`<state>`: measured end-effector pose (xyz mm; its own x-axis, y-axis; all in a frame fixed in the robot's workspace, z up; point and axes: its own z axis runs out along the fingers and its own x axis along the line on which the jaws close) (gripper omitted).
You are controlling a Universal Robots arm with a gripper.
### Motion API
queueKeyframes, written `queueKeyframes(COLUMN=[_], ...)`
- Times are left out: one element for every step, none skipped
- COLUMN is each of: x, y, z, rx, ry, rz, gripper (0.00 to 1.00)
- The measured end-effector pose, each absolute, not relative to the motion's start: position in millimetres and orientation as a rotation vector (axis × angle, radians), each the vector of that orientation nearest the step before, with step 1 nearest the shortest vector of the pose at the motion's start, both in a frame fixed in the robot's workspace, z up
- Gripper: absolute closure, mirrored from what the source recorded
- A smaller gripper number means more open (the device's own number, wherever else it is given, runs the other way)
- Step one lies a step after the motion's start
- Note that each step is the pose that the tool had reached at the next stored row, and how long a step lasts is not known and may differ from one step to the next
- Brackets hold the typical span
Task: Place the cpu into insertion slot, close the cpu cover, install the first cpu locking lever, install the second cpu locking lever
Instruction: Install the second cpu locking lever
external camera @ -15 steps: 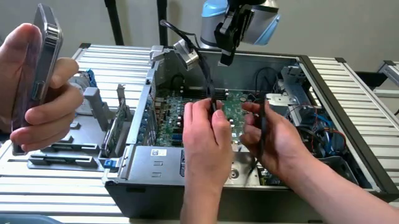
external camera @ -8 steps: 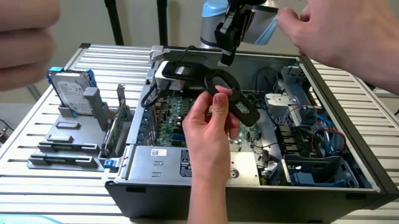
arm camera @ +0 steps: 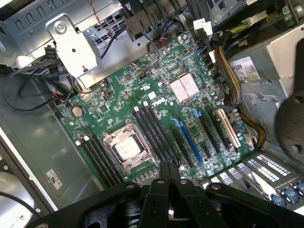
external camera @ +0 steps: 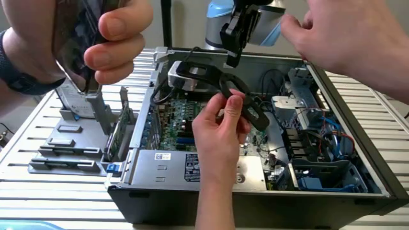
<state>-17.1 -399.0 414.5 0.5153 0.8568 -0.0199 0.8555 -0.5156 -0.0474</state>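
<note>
While the black fingers [arm camera: 168, 183] stand pressed together holding nothing, they hover over the green board [arm camera: 156, 109]. At 7 o'clock on it, the pale square cpu [arm camera: 127, 149] lies in the silver-rimmed insertion slot [arm camera: 110, 142].

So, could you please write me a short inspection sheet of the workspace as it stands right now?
Surface: slatted pale table carrying an open computer case.
Job's things: cpu lies in the insertion slot on the green motherboard; cpu cover looks closed around it; levers' state cannot be told.
Clutter: removed grey drive bracket beside the case, at the exterior view's left.
Gripper: gripper shut, empty, above the board's edge, apart from the slot.
Cables: bundled wires beside the board.
Surroundings: flat black bracket held by a person's hand; two more hands, one holding a dark flat object.
</note>
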Motion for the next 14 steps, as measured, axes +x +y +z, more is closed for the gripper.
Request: queueKeyframes(x=[-17.1,-17.0,-17.0,-17.0,-17.0,-17.0,-17.0,-16.9,-16.9,-17.0,-17.0,-17.0,-16.9,-17.0], y=[-399.0,-399.0,-399.0,-399.0,-399.0,-399.0,-399.0,-399.0,-399.0,-399.0,-399.0,-399.0,-399.0,-399.0], z=[414.5,414.5,414.5,414.5,414.5,414.5,414.5,414.5,414.5,414.5,414.5,414.5,414.5,414.5], rx=[-2.707,-2.707,-2.707,-2.707,-2.707,-2.707,-2.707,-2.707,-2.707,-2.708,-2.708,-2.708,-2.708,-2.708], ry=[-1.530,-1.530,-1.529,-1.529,-1.529,-1.529,-1.529,-1.529,-1.529,-1.529,-1.528,-1.528,-1.528,-1.528], rz=[0.063,0.063,0.063,0.063,0.063,0.063,0.063,0.063,0.063,0.063,0.063,0.063,0.063,0.063], gripper=[0.89,0.89,0.89,0.89,0.89,0.89,0.89,0.89,0.89,0.89,0.89,0.89,0.89,0.89])
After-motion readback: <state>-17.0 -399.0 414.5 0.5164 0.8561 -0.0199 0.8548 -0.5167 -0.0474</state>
